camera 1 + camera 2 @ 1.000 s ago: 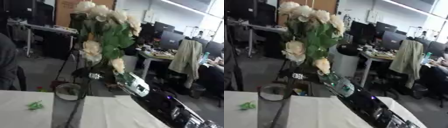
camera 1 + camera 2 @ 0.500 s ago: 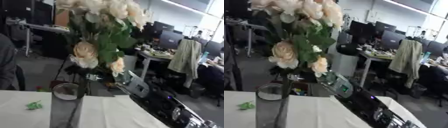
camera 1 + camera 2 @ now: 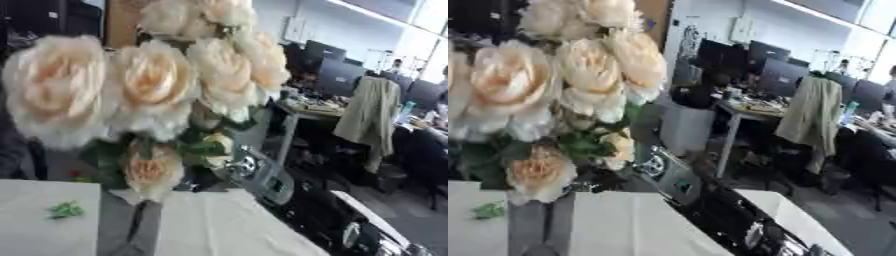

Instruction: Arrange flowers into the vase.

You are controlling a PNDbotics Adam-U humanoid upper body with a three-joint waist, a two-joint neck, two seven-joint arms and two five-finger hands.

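Note:
A bunch of cream roses [image 3: 149, 85] with green leaves fills the upper left, very close to my head. My right arm [image 3: 289, 192] reaches in from the lower right. Its hand [image 3: 238, 167] sits under the blooms, shut on the bunch, and shows plainly right of the leaves. The tall clear glass vase [image 3: 122, 230] stands on the white table [image 3: 219, 225] directly below the flowers. A dark stem [image 3: 140, 225] shows through its glass, and the lowest rose [image 3: 150, 170] covers its rim. My left hand shows in neither view.
A small green scrap [image 3: 66, 209] lies on the table left of the vase. The table's far edge runs just behind the vase. Beyond it is an office with desks, monitors and a chair with a jacket [image 3: 367, 112].
The bunch has come much closer to my head, now filling the upper left. The vase's rim, visible before, is now covered by the blooms.

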